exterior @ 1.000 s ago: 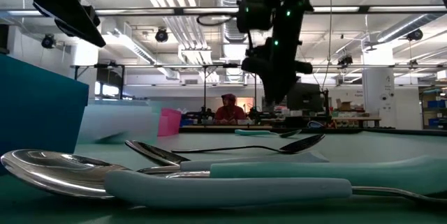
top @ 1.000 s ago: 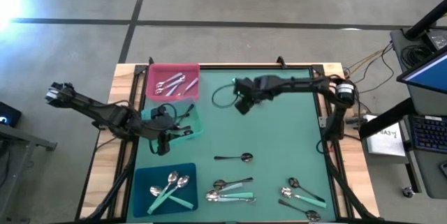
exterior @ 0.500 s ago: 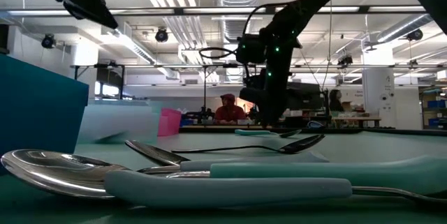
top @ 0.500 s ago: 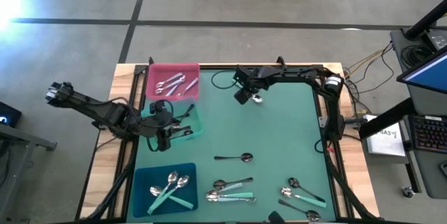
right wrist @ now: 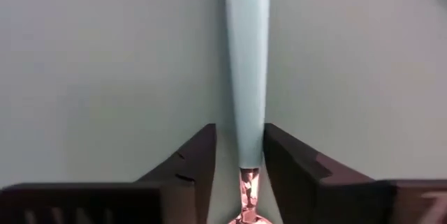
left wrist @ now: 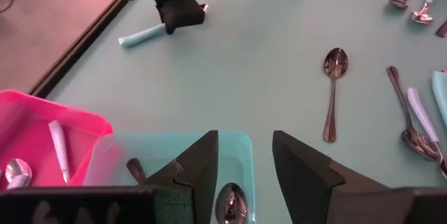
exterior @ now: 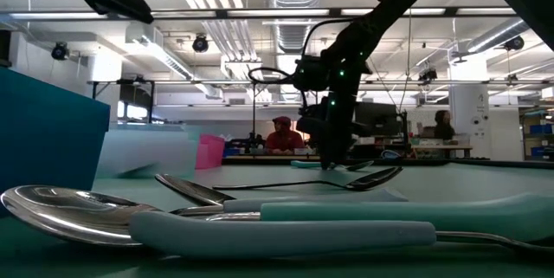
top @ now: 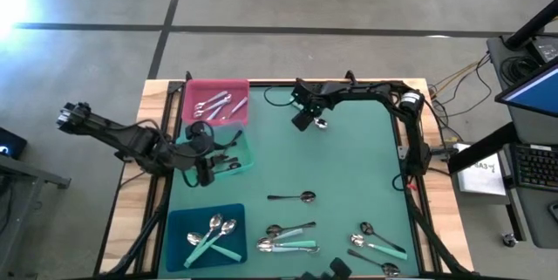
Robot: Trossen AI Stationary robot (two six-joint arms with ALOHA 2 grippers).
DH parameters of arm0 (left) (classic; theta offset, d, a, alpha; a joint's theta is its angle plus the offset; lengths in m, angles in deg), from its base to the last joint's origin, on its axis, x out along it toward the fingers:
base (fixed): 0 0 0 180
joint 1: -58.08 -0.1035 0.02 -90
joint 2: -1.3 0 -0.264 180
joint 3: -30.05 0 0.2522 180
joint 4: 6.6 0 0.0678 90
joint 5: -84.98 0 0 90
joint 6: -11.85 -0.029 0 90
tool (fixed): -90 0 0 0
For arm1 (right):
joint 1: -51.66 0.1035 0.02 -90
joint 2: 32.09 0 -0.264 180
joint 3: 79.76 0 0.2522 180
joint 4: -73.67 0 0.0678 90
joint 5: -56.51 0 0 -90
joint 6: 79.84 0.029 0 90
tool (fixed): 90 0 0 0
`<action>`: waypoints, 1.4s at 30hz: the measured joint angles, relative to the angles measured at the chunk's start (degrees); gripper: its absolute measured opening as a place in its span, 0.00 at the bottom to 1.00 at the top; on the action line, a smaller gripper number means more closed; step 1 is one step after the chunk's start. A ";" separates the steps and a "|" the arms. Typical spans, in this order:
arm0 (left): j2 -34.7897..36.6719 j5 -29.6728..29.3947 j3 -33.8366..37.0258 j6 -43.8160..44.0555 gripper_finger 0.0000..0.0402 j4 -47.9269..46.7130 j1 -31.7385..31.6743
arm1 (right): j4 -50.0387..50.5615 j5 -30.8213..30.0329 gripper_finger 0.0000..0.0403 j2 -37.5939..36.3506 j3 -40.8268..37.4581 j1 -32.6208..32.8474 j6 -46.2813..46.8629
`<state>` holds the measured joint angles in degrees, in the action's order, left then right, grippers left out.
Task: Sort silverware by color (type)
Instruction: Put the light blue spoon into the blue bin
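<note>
A spoon with a mint handle (right wrist: 247, 63) and a shiny head (top: 321, 124) lies flat on the green mat near the far edge. My right gripper (right wrist: 239, 161) is down at the mat, pointing down, open, one finger on each side of that handle. My left gripper (left wrist: 244, 175) hangs open over the pale green tray (left wrist: 167, 155), which holds a spoon (left wrist: 231, 204); nothing is between its fingers. More silverware lies loose on the mat: a single spoon (top: 293, 197) in the middle and clusters (top: 288, 237) (top: 377, 243) near the front. My right gripper stands astride the mint handle (right wrist: 250, 144), close to where it meets the metal neck (right wrist: 247, 181). Whether the fingers (right wrist: 285, 160) touch it, I cannot tell. They come from above and lie across the handle. The spoon rests flat on the mat.
A pink tray (top: 215, 101) with silver utensils sits at the far left. A blue tray (top: 207, 232) with mint-handled spoons sits at the near left. The mat's far right is bare. A black frame edges the table. People show in the room beyond.
My right gripper has swung toward the far edge and come down from well above the mat onto the mint-handled spoon. My left gripper has risen a little above the green tray. No silverware has moved.
</note>
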<state>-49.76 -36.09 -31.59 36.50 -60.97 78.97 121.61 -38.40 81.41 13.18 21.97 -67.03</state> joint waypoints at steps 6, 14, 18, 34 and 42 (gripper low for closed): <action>-1.53 -0.02 3.12 2.43 0.30 2.50 0.00 | -0.30 1.27 0.07 -0.52 -0.07 -0.04 -1.43; -4.83 -0.07 8.14 4.58 0.30 10.77 0.01 | -0.11 2.10 0.07 -3.28 -0.17 0.44 -2.28; -6.94 -1.46 9.48 4.60 0.30 15.66 0.01 | -1.63 2.03 0.07 -6.44 0.09 3.05 -2.36; -12.86 -28.27 22.56 4.11 0.30 52.98 0.01 | -19.70 -15.36 0.07 -15.64 0.10 24.22 -14.87; -15.67 -28.57 26.95 -7.83 0.30 82.59 0.01 | -33.16 -17.62 0.07 -15.45 0.13 30.04 -21.78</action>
<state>-65.43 -64.66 -4.64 28.67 21.62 78.99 88.46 -56.02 65.95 13.31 52.01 -88.82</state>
